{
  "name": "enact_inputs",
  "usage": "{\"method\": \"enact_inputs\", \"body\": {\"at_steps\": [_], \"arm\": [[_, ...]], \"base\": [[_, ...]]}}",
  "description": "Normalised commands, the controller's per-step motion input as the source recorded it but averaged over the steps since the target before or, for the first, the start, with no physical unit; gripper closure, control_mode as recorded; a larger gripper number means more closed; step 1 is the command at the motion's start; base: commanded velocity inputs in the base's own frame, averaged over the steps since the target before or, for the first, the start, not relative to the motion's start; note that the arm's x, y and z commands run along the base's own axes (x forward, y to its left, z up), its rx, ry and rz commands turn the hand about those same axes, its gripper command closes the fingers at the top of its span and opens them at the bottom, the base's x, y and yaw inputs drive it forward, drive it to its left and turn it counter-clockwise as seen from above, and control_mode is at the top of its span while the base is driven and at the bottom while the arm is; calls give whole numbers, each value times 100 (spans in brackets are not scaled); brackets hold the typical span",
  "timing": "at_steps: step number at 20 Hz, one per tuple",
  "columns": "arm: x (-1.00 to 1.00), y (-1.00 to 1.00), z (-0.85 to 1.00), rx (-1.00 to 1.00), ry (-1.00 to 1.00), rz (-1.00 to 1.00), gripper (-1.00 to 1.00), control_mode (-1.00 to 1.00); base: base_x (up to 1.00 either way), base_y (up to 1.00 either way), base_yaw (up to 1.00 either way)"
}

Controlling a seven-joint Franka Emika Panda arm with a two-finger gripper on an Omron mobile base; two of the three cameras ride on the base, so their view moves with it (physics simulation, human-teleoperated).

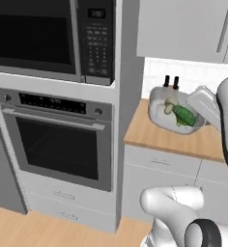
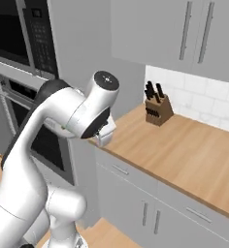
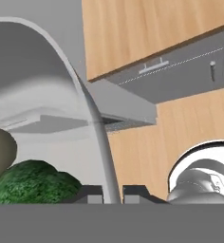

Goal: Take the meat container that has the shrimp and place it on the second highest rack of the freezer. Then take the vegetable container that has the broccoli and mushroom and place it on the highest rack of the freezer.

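Observation:
A pale translucent vegetable container (image 1: 159, 113) hangs tilted above the left end of the wooden counter (image 1: 154, 137). Inside lie the dark green broccoli (image 1: 185, 116) and the beige mushroom (image 1: 170, 106). My gripper (image 1: 197, 118) is shut on the bowl's right rim. In the hand view, the container's thin rim (image 3: 102, 142) runs down between my gripper's (image 3: 113, 192) two fingertips, with the broccoli (image 3: 33, 182) and the mushroom (image 3: 0, 152) at lower left. The shrimp and the freezer with its racks are out of view.
A black-glass oven (image 1: 58, 144) with a microwave (image 1: 53, 34) above it stands left of the counter. A knife block (image 2: 157, 110) sits at the back by the tiled wall. Grey upper cabinets (image 2: 184, 34) hang overhead, drawers (image 2: 136, 179) below. My arm (image 2: 63, 111) crosses in front.

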Motion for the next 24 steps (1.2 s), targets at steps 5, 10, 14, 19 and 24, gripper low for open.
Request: {"method": "enact_inputs", "body": {"at_steps": [5,10,14,19,24], "arm": [[0,0,0,0,0,0,100,100],[0,0,0,0,0,0,100,100],[0,0,0,0,0,0,100,100],[0,0,0,0,0,0,100,100],[0,0,0,0,0,0,100,100]], "base": [[-5,39,87],[0,39,100],[0,49,95],[36,39,60],[80,13,13]]}}
